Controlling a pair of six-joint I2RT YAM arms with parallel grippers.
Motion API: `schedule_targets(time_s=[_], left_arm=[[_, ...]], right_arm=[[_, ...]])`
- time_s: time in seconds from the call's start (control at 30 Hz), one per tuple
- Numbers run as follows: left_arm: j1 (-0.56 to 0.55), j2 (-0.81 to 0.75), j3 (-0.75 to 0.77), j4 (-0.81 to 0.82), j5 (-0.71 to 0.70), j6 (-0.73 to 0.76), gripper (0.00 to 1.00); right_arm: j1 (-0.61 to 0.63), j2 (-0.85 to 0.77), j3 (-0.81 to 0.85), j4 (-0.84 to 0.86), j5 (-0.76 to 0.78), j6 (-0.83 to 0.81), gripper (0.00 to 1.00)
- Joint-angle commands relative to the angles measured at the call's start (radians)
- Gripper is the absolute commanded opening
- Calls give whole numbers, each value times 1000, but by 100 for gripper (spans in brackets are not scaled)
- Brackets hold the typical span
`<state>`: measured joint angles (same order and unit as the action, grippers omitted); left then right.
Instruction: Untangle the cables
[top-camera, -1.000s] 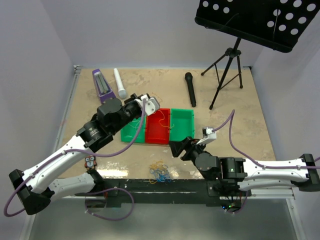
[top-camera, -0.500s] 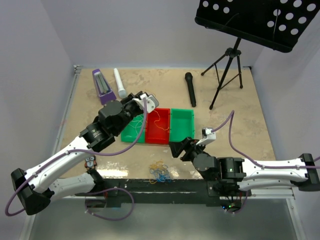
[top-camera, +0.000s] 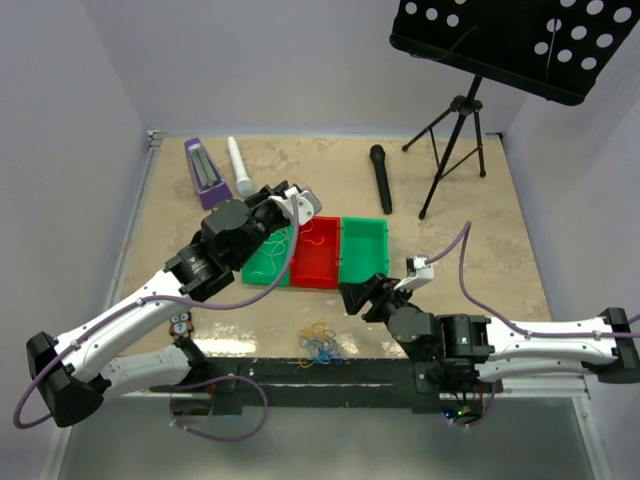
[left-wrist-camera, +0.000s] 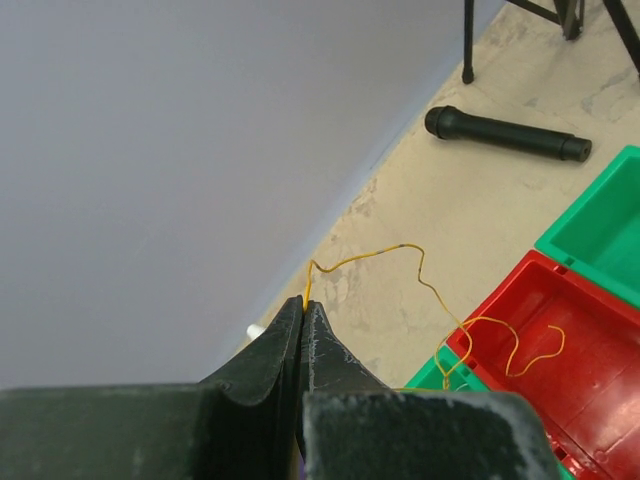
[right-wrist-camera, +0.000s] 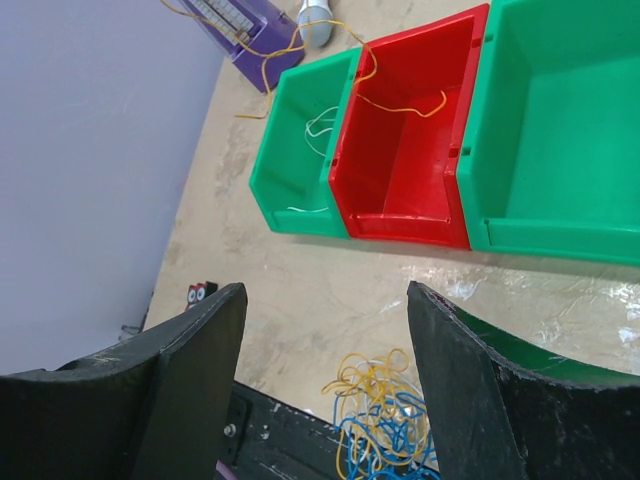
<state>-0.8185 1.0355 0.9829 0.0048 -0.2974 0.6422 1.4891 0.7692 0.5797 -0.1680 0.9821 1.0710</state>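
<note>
Top view: left gripper (top-camera: 303, 203) is just behind the red bin (top-camera: 317, 281), yellow cable (top-camera: 316, 240) dangling in, so one's nearly sorted. Left wrist: jaws pinched on that cable. Right wrist: right gripper (right-wrist-camera: 322, 295) open, off to the back right of the remaining tangle (right-wrist-camera: 385, 420) on the desk (right-wrist-camera: 300, 268).

Open tabletop (top-camera: 300, 305) strip between bins (top-camera: 365, 250) and cable tangle (top-camera: 320, 343); left arm (top-camera: 190, 270) overhangs left bin (top-camera: 262, 272); music stand tripod (top-camera: 452, 140) blocks far right.
</note>
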Motion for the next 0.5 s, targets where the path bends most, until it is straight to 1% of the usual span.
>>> schedule_targets(time_s=[0.0,0.23,0.33,0.47], left_arm=[[2,34,-21,4,86,-45,0],[-1,87,-105,112,107,2,0],[-2,110,-122,139,133,-16,0],[-2,139,-107,133,225,-64,0]], right_arm=[[-6,-2,16,15,30,17,70],[-9,-5,17,-2,30,20,70],[-7,-18,11,5,29,18,70],[-9,-16,9,12,30,18,70]])
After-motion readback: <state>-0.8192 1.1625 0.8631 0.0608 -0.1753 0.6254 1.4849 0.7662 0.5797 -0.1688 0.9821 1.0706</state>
